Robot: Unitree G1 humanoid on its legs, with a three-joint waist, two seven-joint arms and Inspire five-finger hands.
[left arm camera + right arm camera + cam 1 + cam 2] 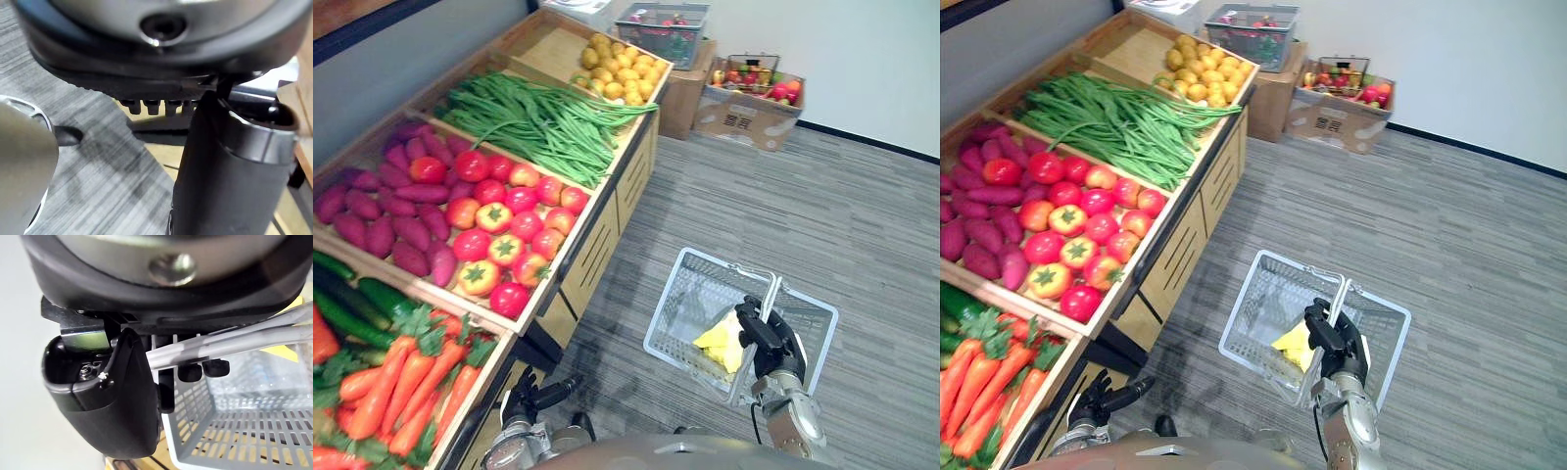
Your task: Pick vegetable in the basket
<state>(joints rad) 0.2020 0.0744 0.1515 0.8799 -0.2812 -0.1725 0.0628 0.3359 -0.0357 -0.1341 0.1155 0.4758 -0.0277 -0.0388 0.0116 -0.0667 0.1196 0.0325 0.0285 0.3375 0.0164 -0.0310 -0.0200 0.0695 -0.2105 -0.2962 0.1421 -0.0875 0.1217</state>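
While the right hand (769, 343) is curled round the handle (234, 345) of the basket (680, 299), which hangs just beyond its fingers with a yellow item (722, 338) inside, the left hand (527, 397) hangs low, loosely open and empty. The carrots (401, 377) lie up and to its left on the wooden stand (597, 240), long axes slanting up to the right. That left hand looks the nearer one for the pick.
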